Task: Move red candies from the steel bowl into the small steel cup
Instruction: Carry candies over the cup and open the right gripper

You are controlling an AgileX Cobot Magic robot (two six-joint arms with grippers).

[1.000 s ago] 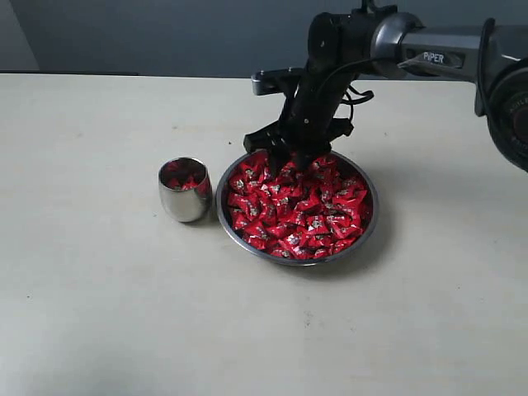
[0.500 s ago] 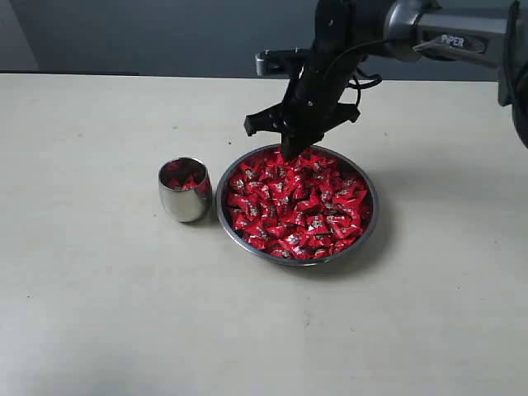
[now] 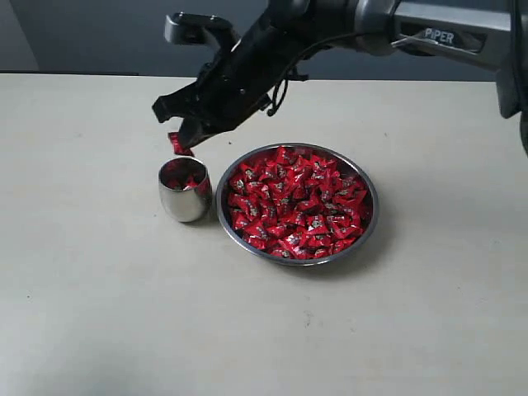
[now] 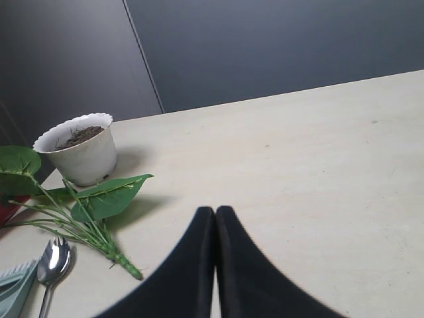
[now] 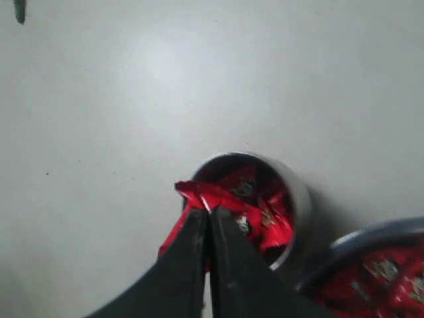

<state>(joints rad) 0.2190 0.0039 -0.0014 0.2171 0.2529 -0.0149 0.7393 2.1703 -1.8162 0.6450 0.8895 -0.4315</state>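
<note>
Bowl (image 3: 299, 263) of candies (image 3: 297, 206) sat on worktop (image 3: 99, 313), cup (image 3: 185, 202) just beside it. Above cup, R tool (image 3: 186, 139) pinched one candy (image 3: 177, 146), partly hidden; arm slanted down from far right. L tool (image 4: 215, 213) pressed together, empty.

Small steel cup (image 3: 184, 205) just left of steel bowl (image 3: 313, 262), candies (image 3: 301, 206) in both, right tool (image 3: 183, 140) above cup.

Soft, even light — faint shadow beside the steel bowl (image 3: 302, 261); right wrist view dim, blurred.
</note>
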